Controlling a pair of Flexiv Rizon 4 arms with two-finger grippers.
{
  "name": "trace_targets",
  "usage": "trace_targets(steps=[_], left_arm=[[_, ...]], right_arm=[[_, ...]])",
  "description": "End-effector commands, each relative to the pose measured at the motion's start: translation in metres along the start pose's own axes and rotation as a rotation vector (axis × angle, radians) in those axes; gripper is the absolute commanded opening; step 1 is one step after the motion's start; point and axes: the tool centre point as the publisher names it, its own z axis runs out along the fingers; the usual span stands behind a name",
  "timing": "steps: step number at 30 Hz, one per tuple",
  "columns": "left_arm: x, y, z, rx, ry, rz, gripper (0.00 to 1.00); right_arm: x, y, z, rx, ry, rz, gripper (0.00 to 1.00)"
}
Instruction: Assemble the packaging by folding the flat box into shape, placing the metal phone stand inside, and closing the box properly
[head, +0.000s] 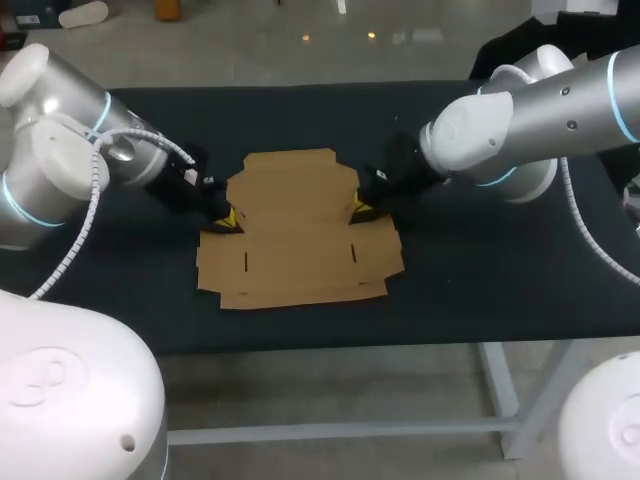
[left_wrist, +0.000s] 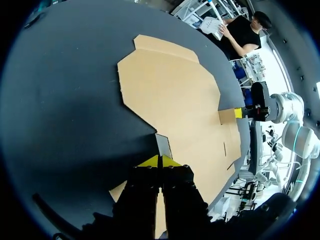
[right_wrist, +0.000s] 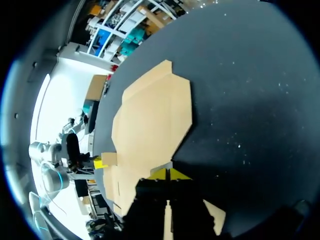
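The flat brown cardboard box lies unfolded in the middle of the black table. My left gripper is at its left edge, yellow tips pressed together on a thin side flap that stands edge-on between them. My right gripper is at the box's right edge, also shut on a side flap seen edge-on. The box stretches ahead of the left gripper to my other arm's yellow tip. In the right wrist view the box reaches to the left arm's tip. No metal phone stand shows in any view.
The black table has bare surface on every side of the box. Its front edge runs close below the box's near flaps, and its back edge lies beyond the far flap.
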Motion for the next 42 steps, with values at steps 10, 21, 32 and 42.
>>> trace_targets(steps=[10,21,32,42], left_arm=[[0.008,-0.006,0.007,0.01,-0.071,0.0,0.0],[0.014,-0.008,0.01,0.007,-0.091,0.017,0.0],[0.02,-0.012,0.014,0.008,-0.122,0.048,0.0],[0.023,-0.014,0.019,0.013,-0.14,0.093,0.0]], right_arm=[[0.011,-0.009,0.001,-0.029,-0.1,0.019,0.0],[0.012,-0.009,0.005,-0.029,-0.134,0.032,0.0],[0.011,-0.008,0.008,-0.025,-0.149,0.037,0.0],[0.009,-0.003,0.009,-0.019,-0.16,0.043,0.0]])
